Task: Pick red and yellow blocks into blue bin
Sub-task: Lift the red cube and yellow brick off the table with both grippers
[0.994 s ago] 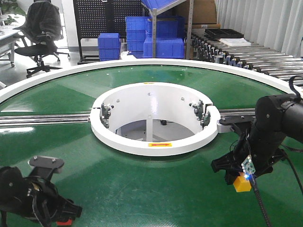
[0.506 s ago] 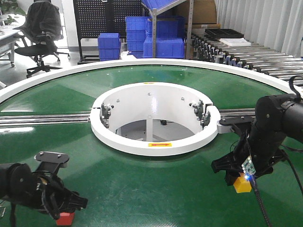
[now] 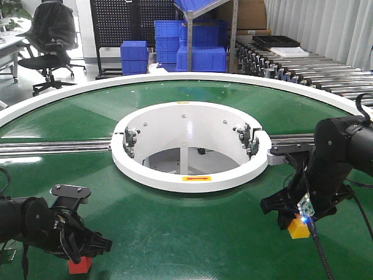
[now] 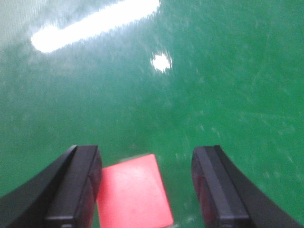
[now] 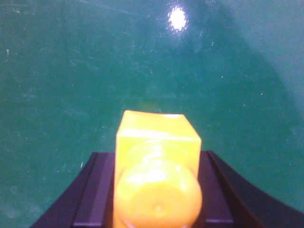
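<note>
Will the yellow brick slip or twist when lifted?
The yellow brick looks glossy, so it may slide. Flat sides sit between the jaws of the right gripper, so twisting seems unlikely. Small, so probably light.

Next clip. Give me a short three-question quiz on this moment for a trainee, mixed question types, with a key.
1. True or false: the right gripper is shut on the yellow brick.
2. Choose: in the left wrist view, the red cube is (A) between the fingers of the open left gripper, close beside one finger with a gap to the other; (B) clamped by both fingers; (C) outside the fingers.
3. Fill in: the table surface under both grippers is ___.
Key: 1 true; 2 A; 3 green.
</note>
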{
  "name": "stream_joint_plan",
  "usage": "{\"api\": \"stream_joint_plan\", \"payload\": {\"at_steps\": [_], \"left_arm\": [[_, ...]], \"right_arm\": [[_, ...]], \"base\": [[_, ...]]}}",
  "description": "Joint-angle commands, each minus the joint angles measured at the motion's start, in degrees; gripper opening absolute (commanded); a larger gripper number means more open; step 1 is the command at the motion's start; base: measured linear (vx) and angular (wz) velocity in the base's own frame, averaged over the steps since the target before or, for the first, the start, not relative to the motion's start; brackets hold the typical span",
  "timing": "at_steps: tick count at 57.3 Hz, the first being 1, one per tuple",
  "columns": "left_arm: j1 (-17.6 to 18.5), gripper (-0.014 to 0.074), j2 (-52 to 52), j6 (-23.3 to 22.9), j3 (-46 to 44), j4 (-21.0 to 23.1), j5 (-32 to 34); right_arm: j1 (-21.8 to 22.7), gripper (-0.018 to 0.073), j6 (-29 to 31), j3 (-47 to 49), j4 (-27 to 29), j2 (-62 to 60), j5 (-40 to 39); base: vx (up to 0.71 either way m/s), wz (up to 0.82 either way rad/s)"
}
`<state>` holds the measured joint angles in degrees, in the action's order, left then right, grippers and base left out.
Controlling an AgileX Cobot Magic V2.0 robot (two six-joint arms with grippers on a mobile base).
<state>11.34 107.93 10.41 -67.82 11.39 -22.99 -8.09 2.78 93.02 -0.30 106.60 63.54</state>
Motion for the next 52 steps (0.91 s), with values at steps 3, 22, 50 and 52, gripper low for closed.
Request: {"api": "stream_joint_plan", "payload": {"at_steps": [3, 22, 50, 52], "left_arm": [[0.3, 0.0536, -1.69, -1.62, -0.68, 0.81, -1.87], [0.3, 0.0536, -3.25, -1.63, -0.89, 0.81, -1.07], [0.3, 0.0536, -7.79, -1.99, -0.9, -0.66, -2.38], [0.3, 0.0536, -7.79, -2.52, -0.9, -1.9, -2.8]], "right_arm": [[0.0, -0.001, 0.42, 1.61, -0.59, -3.24, -1.51], [0.0, -0.001, 0.49, 1.61, -0.59, -3.24, -1.31], [0.0, -0.001, 0.44, 1.61, -0.54, -3.24, -0.7], [0.0, -0.001, 0.44, 1.61, -0.48, -3.24, -0.58]], "base": [[0.0, 0.0], [0.0, 0.0], [0.0, 0.0], [0.0, 0.0]]}}
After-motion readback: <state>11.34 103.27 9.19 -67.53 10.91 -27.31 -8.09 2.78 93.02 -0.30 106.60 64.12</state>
